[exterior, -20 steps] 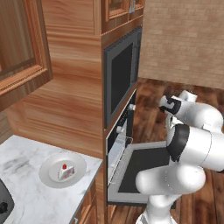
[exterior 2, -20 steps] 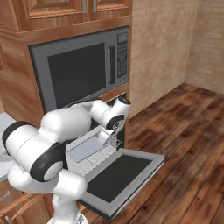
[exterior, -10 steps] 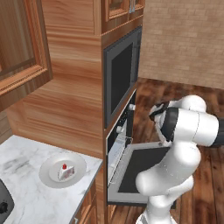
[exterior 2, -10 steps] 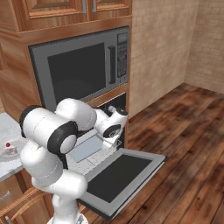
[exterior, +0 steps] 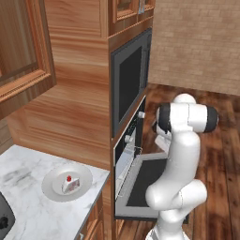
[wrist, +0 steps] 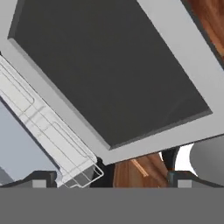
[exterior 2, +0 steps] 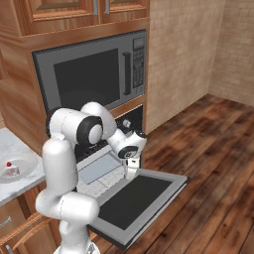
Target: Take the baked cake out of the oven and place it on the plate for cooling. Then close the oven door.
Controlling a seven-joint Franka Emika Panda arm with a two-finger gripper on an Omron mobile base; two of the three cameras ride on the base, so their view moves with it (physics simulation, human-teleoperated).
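The baked cake (exterior: pixel 70 183), a small white slice with a red berry, sits on the round white plate (exterior: pixel 52 187) on the marble counter; the right base view has the cake (exterior 2: pixel 10 169) and plate (exterior 2: pixel 26 161) at its left edge. Beside the counter, the black oven (exterior: pixel 132 132) has its oven door (exterior 2: pixel 135 201) folded down flat. My gripper (exterior 2: pixel 131 170) hangs open and empty, pointing down just above the door's inner edge. In the hand view the gripper (wrist: pixel 109 180) looks onto the dark door panel (wrist: pixel 109 74), and its fingertips (wrist: pixel 41 179) stand wide apart.
A wire rack (exterior 2: pixel 101 174) is drawn part way out of the oven cavity over the door hinge. The grey-framed microwave (exterior 2: pixel 94 74) sits above the oven in wood cabinetry. Wooden floor (exterior 2: pixel 208 163) spreads to the right of the door.
My arm has swung round and brought the hand down and in toward the open oven door. The jaws stayed open. Cake and plate have not moved.
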